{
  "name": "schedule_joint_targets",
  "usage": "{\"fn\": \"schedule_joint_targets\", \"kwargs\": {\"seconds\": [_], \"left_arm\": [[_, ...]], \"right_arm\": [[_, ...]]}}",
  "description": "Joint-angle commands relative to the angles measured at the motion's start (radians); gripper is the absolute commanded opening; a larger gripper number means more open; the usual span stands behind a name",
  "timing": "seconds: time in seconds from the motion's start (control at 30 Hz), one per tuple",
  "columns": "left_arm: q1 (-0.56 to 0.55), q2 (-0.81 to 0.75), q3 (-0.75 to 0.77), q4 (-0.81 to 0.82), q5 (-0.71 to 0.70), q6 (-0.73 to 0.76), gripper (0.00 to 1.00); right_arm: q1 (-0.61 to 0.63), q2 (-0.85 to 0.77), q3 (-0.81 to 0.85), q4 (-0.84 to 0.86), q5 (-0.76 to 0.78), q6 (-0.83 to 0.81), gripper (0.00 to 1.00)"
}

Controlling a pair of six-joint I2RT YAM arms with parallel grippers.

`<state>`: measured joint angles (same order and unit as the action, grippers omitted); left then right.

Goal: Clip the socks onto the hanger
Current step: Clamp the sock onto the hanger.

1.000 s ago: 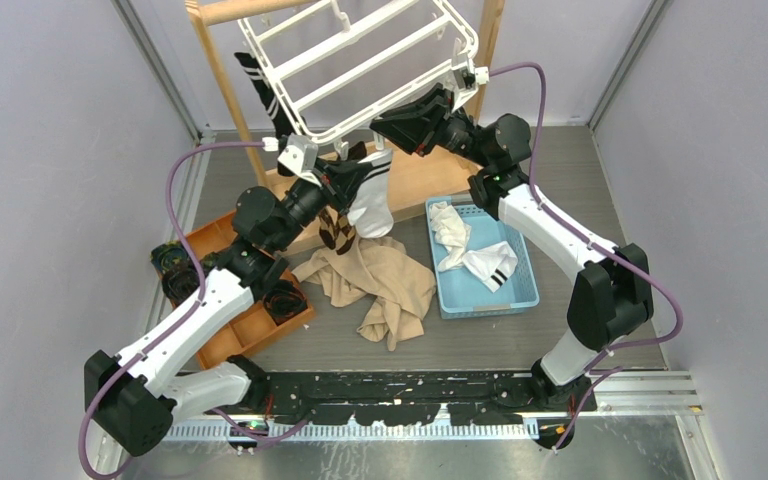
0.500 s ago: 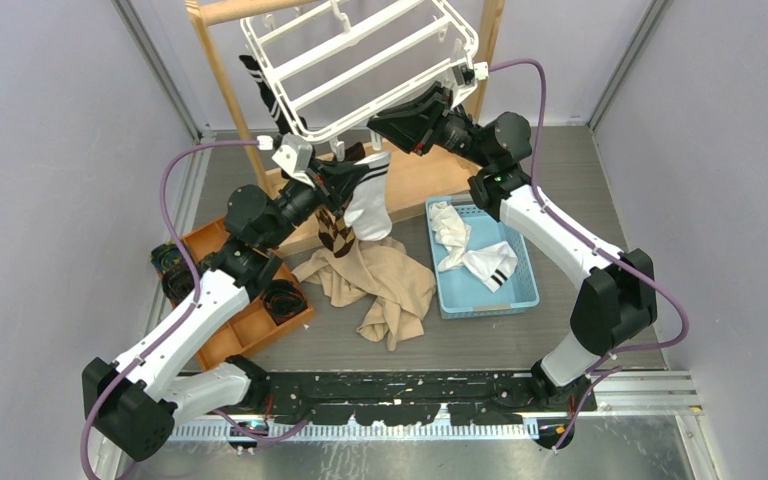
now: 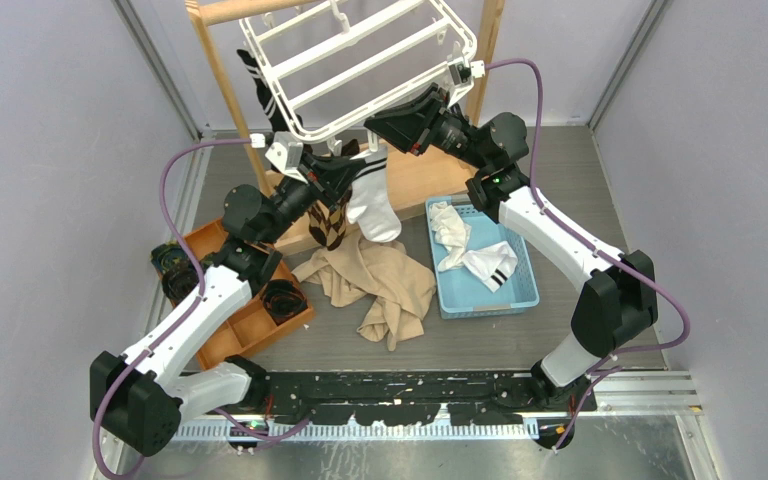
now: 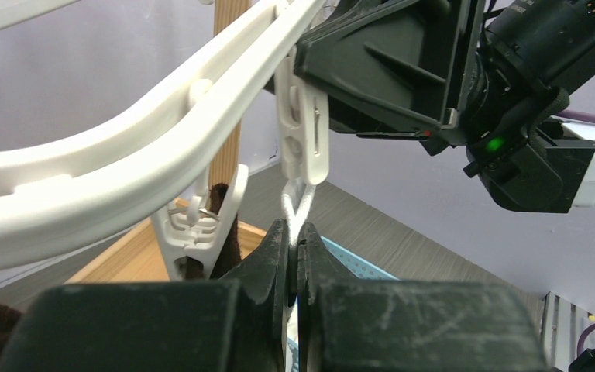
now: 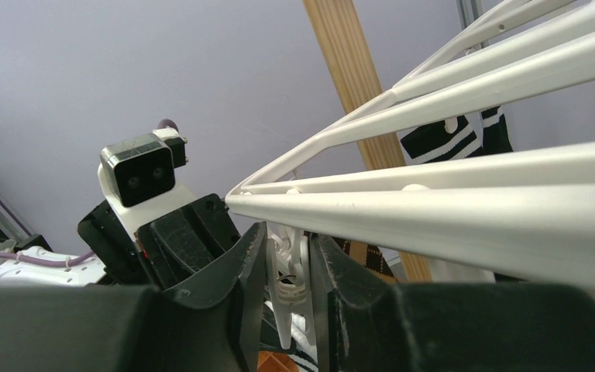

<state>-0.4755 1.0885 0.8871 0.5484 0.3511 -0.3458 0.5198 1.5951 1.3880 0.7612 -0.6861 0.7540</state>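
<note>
The white hanger (image 3: 350, 120) hangs tilted from the wooden stand. My right gripper (image 3: 375, 125) is shut on a white clip (image 5: 290, 283) under the hanger's near rim (image 5: 449, 209), its fingers pressing the clip from both sides. My left gripper (image 3: 352, 160) is shut on the top edge of a white sock (image 3: 375, 205) and holds it just below that clip (image 4: 302, 128); the sock's edge (image 4: 298, 209) pokes up from my left gripper (image 4: 295, 232). A brown argyle sock (image 3: 328, 222) hangs from the neighbouring clip (image 4: 201, 225). A black striped sock (image 3: 260, 85) hangs at the hanger's left.
A blue basket (image 3: 520, 290) with white black-banded socks (image 3: 480, 262) sits at the right. A beige cloth (image 3: 380, 285) lies in the middle. An orange tray (image 3: 245, 320) with dark coiled cables is at the left. The wooden stand's posts (image 3: 225, 85) flank the hanger.
My left gripper has stayed nearly in place with the white sock. The right gripper has stayed on the clip, shifting slightly.
</note>
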Motion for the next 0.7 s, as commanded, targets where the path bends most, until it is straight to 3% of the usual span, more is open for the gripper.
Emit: {"fn": "schedule_joint_targets", "kwargs": {"seconds": [0.0,0.67], "left_arm": [[0.020,0.002,-0.005,0.098,0.039,-0.027,0.00],[0.038,0.053,0.028,0.166,0.081,-0.146,0.00]], "right_arm": [[0.020,-0.046,0.037,0.004,-0.053,0.031,0.01],[0.020,-0.022,0.040,0.020,-0.067,0.030,0.02]]}}
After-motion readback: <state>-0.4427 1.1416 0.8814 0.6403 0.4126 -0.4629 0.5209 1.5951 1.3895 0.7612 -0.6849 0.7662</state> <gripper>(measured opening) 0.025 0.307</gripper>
